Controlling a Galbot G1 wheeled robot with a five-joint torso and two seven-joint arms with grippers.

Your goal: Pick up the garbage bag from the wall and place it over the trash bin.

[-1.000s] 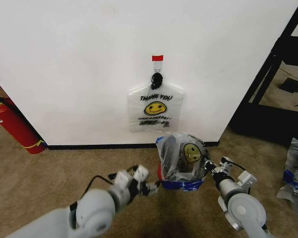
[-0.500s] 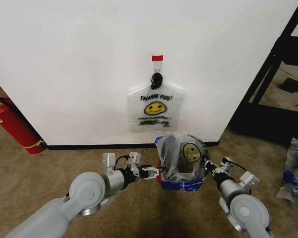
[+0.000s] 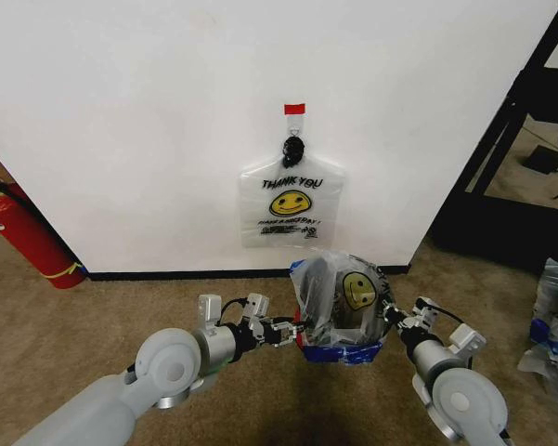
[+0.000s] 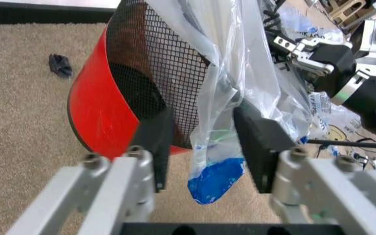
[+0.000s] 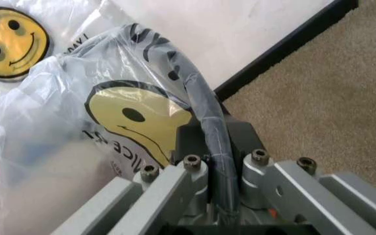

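A garbage bag (image 3: 351, 290) with a yellow smiley face lies draped over the trash bin (image 4: 150, 73), a black mesh basket with a red base, standing at the foot of the wall (image 3: 121, 121). My left gripper (image 3: 292, 330) is at the bin's left side. It is partly open, and the bag's blue-taped edge (image 4: 215, 178) hangs between its fingers (image 4: 156, 142). My right gripper (image 3: 388, 318) is at the bin's right side, shut on the bag-covered rim (image 5: 204, 115). A second "THANK YOU" bag (image 3: 291, 204) hangs from the black hook (image 3: 294, 147) under red tape.
A red fire extinguisher (image 3: 28, 237) leans against the wall at the left. A black shelf frame (image 3: 511, 121) stands at the right, with a clear pile of crumpled plastic bags on the carpet beside it. Open carpet lies left of the bin.
My left arm has shifted slightly at the bin's left side, and its gripper is closing on the bag's taped edge. The right gripper has held its place on the rim.
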